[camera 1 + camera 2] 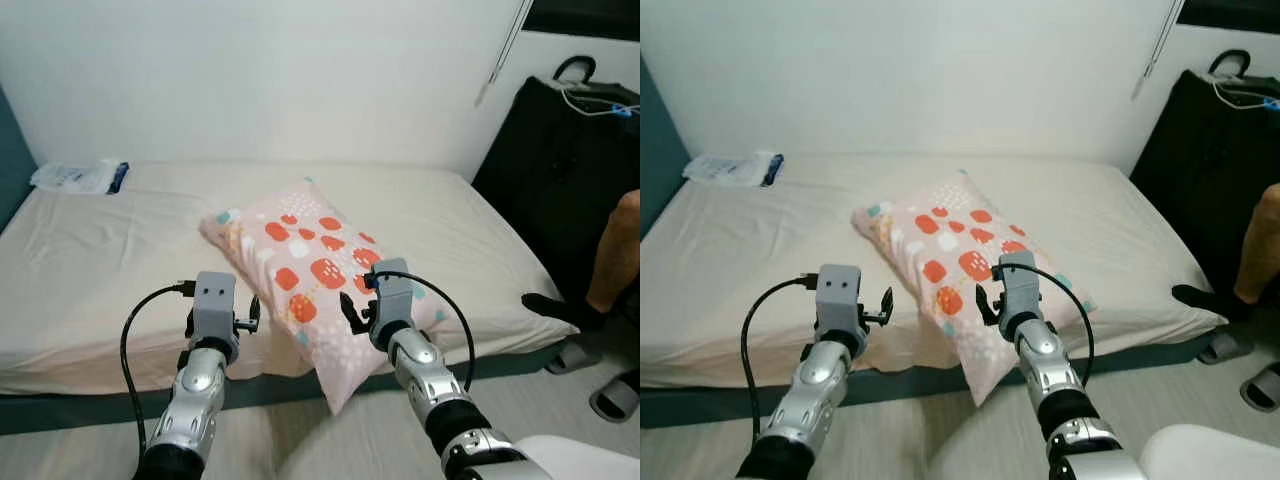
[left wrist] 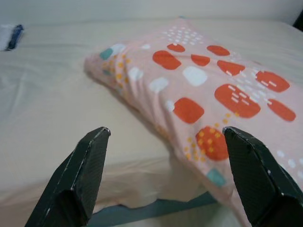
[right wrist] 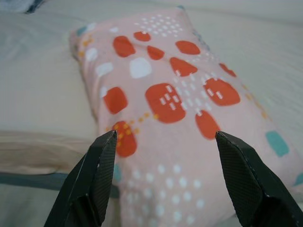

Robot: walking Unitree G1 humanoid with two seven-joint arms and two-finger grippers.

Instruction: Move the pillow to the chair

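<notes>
On the far left of the bed [image 1: 90, 260], up by the wall, a small white and blue packet [image 1: 80, 176] lay on the beige sheet. Nearer to me, my left gripper [image 1: 247, 322] hung over the front edge of the mattress, just beside the pillow's left side and not touching it. Through its wrist camera I saw its fingers [image 2: 78, 177] spread wide with nothing between them. The pillow [image 1: 310, 270], pink with orange, white and teal patches, lay slantwise across the middle of the bed, its near corner drooping over the front edge toward the floor. My right gripper [image 1: 357, 310] was poised above that near end, and its fingers [image 3: 92, 177] were likewise wide apart and empty, framing the pillow without gripping it. Further right, a black bag [image 1: 560, 150] stood against the wall with a white cable on top. At the right border I could see a person's leg [image 1: 612, 250] in a black sock [image 1: 555, 305], with sandals [image 1: 600, 380] on the floor beside it.
</notes>
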